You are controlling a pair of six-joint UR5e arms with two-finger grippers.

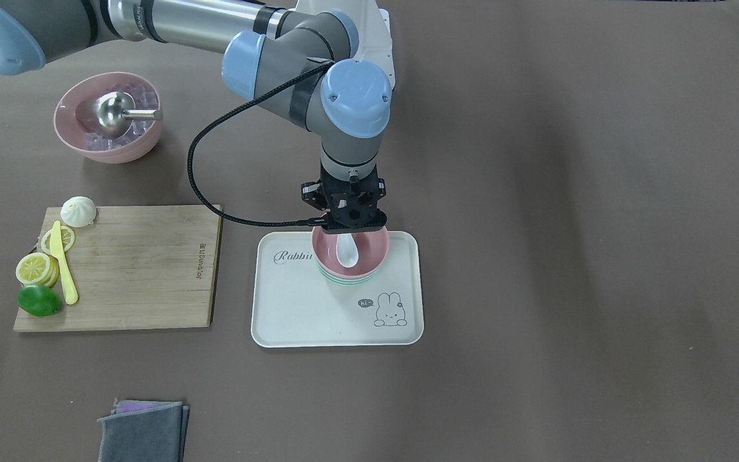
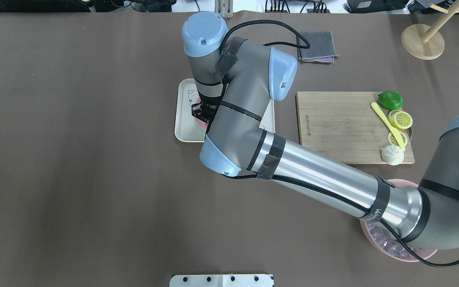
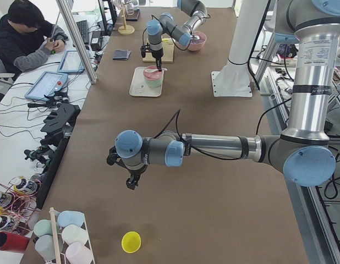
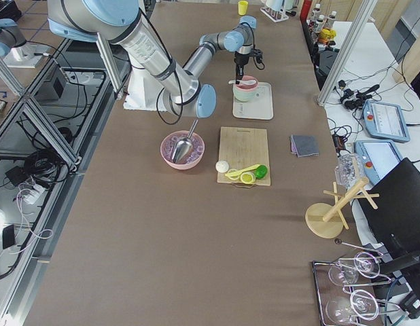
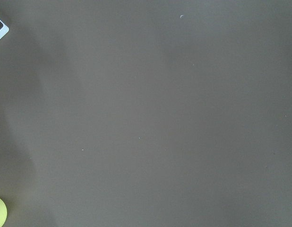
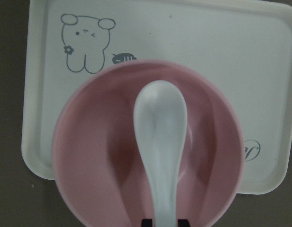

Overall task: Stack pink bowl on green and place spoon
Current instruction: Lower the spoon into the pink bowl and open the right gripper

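While the pink bowl [image 1: 369, 247] sits nested on the green bowls [image 1: 347, 278] on the tray [image 1: 292, 308], the spoon [image 1: 346, 250] lies inside it. Its long axis runs away from the robot, scoop outward. The right gripper [image 1: 349, 228] is opening around its handle at the near rim. I cannot tell whether the left gripper [image 3: 131, 181] is closed.

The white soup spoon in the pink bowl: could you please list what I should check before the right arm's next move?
1. The small matte pink bowl is nested on the pale mint-green bowls: ok.
2. The glossy white soup spoon lies with its scoop inside the pink bowl: ok.
3. The stack stands on the white rabbit-print tray: ok.
4. The right end effector is open and free of the spoon handle: cannot tell; its fingertips flank it closely.
5. The left end effector is far from the tray: ok.
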